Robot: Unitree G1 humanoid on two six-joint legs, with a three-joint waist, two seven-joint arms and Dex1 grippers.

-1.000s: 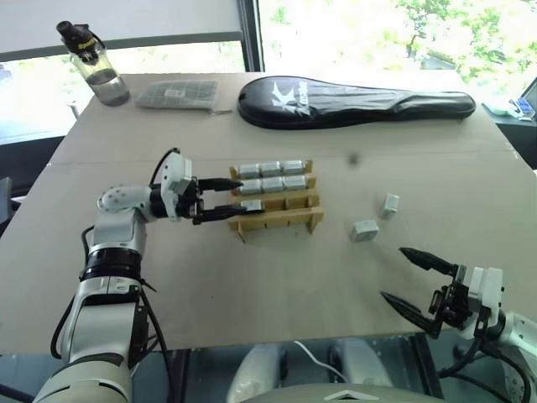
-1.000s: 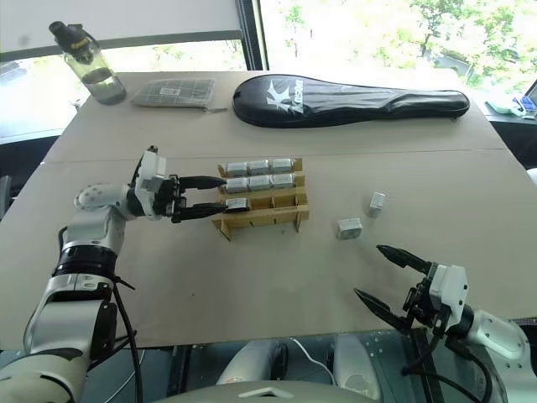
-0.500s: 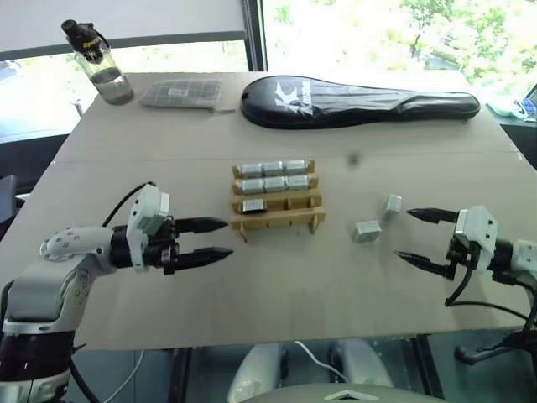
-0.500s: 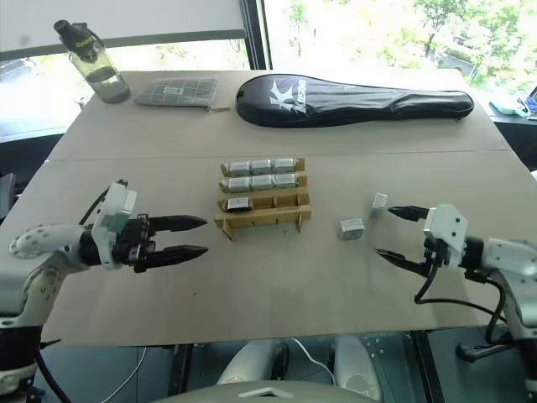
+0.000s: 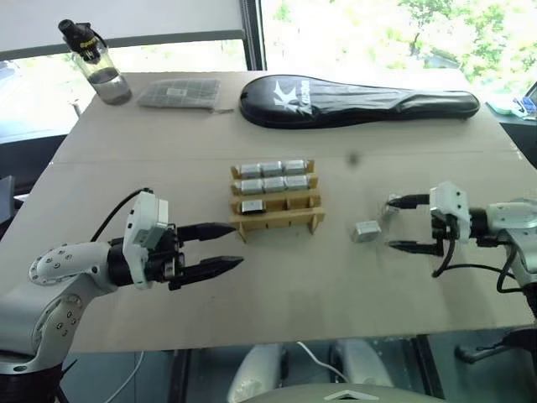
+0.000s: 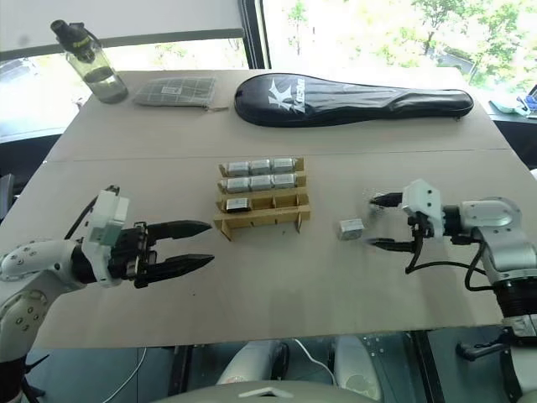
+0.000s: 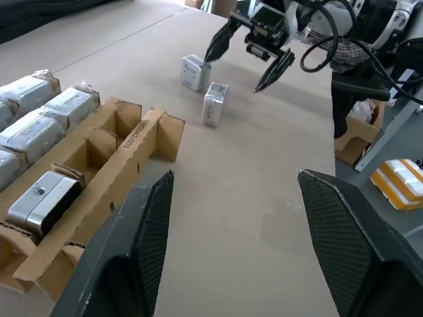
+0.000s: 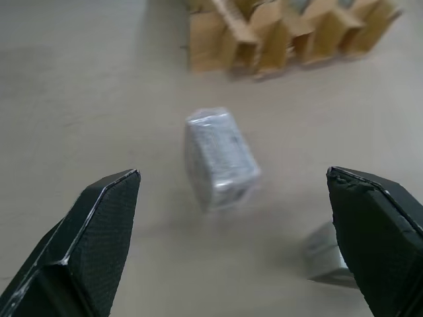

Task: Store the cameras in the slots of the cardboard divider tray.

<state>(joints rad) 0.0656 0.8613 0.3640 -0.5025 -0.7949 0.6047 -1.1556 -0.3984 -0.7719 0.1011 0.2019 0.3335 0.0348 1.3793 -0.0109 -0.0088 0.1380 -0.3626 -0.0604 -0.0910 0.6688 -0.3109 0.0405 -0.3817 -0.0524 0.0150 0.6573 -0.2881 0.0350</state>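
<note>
Right claw (image 5: 401, 223) spread wide at center right, flanking two loose cameras (image 5: 366, 231) on the table (image 5: 277, 277). Left claw (image 5: 220, 245) open, empty, lower left of cardboard divider tray (image 5: 277, 220) at center. Risk: nudging the neighbouring camera while closing.

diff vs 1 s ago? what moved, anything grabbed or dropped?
The left gripper backed away from the cardboard divider tray, leaving its camera in the third row; it is open and empty. The right gripper, open, swung up and in towards the two loose cameras; nothing grasped yet. Unchanged: the tray, its other six cameras, the bottle, the grey packet, the black case.
</note>
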